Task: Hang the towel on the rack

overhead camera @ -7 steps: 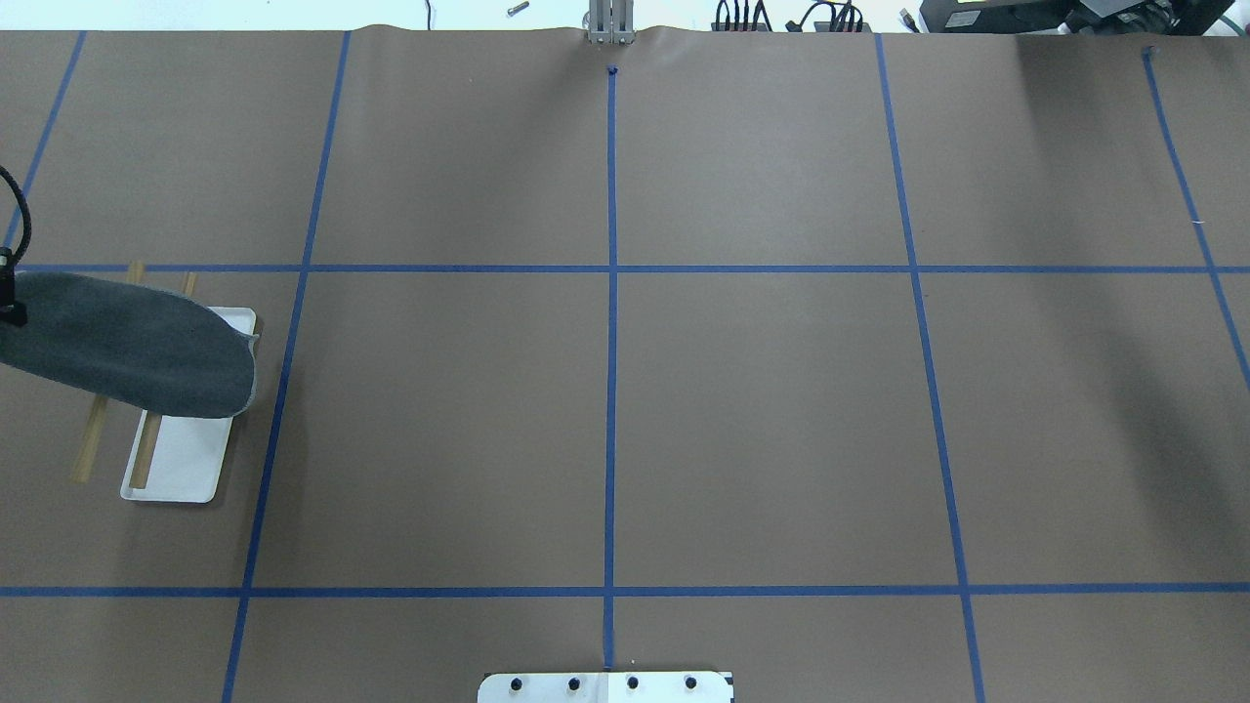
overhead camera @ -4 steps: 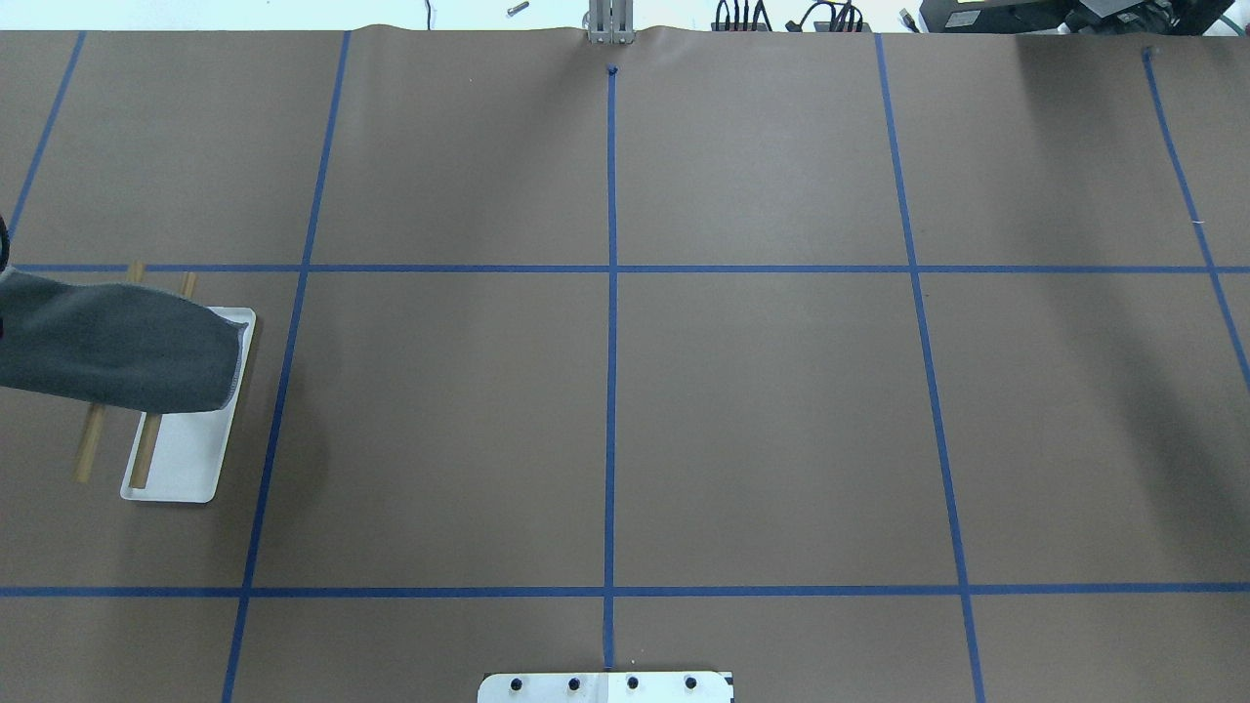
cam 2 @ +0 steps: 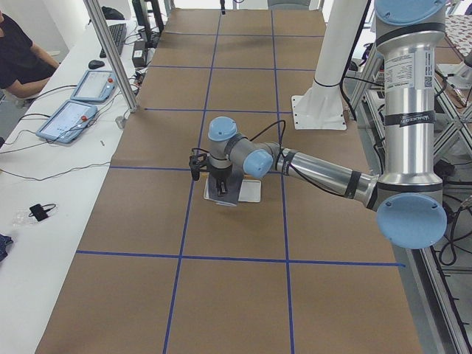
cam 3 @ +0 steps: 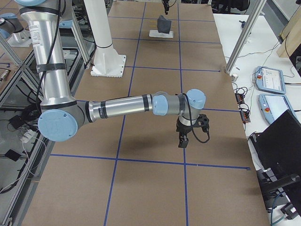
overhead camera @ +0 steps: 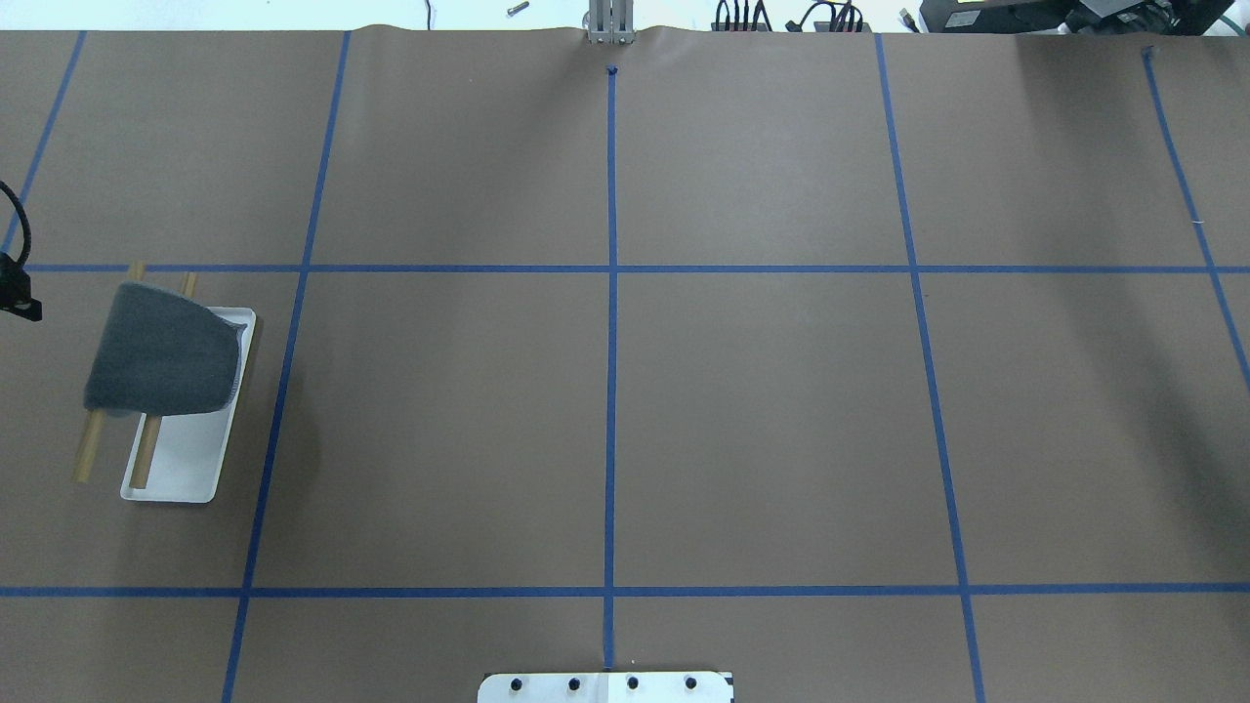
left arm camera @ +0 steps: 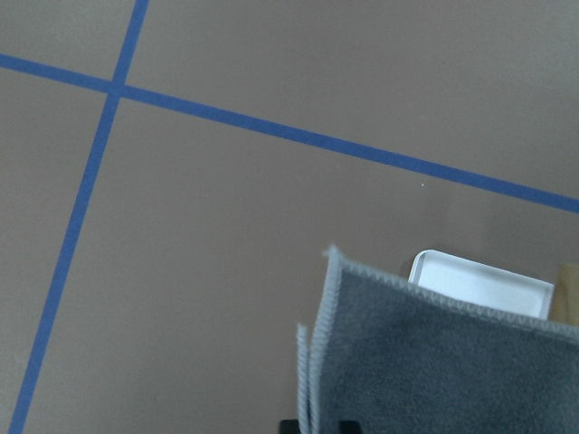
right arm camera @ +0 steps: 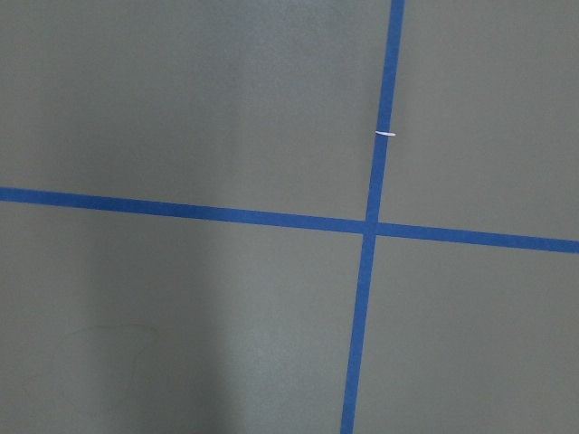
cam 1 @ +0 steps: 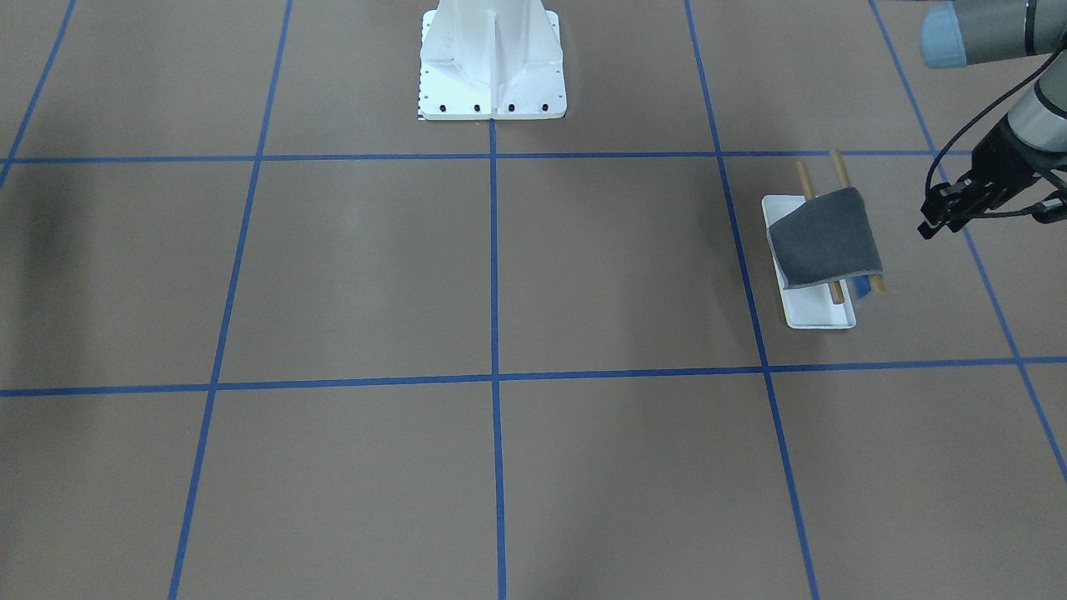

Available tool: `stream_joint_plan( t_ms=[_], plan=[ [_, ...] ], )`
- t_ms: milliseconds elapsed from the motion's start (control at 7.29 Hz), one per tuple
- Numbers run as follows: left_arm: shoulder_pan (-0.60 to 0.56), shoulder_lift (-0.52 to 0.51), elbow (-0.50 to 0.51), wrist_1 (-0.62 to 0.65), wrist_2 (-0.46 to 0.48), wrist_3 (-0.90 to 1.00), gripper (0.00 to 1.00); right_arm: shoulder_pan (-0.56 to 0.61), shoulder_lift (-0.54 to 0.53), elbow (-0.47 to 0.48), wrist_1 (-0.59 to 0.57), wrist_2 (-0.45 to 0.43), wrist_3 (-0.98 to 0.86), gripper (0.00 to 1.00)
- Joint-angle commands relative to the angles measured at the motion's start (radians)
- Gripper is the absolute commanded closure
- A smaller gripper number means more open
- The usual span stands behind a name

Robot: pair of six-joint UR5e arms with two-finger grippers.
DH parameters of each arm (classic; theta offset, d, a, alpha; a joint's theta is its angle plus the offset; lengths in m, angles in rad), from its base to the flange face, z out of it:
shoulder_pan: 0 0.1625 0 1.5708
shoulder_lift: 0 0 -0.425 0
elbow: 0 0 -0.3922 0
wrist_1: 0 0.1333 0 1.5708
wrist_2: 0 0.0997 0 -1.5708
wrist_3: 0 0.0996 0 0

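Overhead exterior: towel (overhead camera: 164,351) lay across the rack (overhead camera: 181,469); hanging looked done

Judged from the views, the release step was at its end. The left arm (cam 2: 317,173) reached out past the rack's outer side. The rack stood on its white tray near the left end of the tabletop (cam 1: 350,275). The dark grey towel was draped over both wooden rods (overhead camera: 146,459), leaving their ends bare, with a corner of blue underside showing below its trimmed edge. The left tool (cam 1: 932,223) hung near the towel, apart from it and holding nothing. Its wrist view showed two dark tips with a small gap, so it seemed narrowly parted. The next move called only for lifting that arm away without brushing the cloth. The right tool (cam 3: 181,142) hung well apart over plain paper; whether parted or closed, I could not tell.

Brown paper covered the long tabletop. A white pedestal (cam 1: 492,58) stood at the robot's side, and blue tape lines (cam 1: 493,250) squared the surface off. An operator (cam 2: 18,55) sat at a side bench with tablets (cam 2: 70,122).
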Motion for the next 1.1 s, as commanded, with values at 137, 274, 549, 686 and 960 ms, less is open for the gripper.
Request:
stream_joint_plan(
  t_ms=[137,274,549,686,960],
  plan=[
    [-0.026,0.012,0.039,-0.019,0.091,0.103,0.02,0.000,-0.091,-0.112,0.228,0.000,0.000,0.00],
    [-0.061,0.015,0.059,-0.016,0.116,0.253,0.02,0.000,-0.081,-0.202,0.283,-0.005,-0.001,0.00],
    [-0.184,0.000,0.180,0.001,0.049,0.526,0.02,0.012,-0.055,-0.246,0.319,0.000,0.017,0.00],
    [-0.229,-0.002,0.255,-0.017,0.046,0.694,0.02,0.052,-0.021,-0.245,0.274,0.024,0.035,0.00],
    [-0.258,-0.005,0.292,-0.031,0.045,0.819,0.02,0.130,0.056,-0.222,0.108,0.089,0.034,0.00]
  ],
)
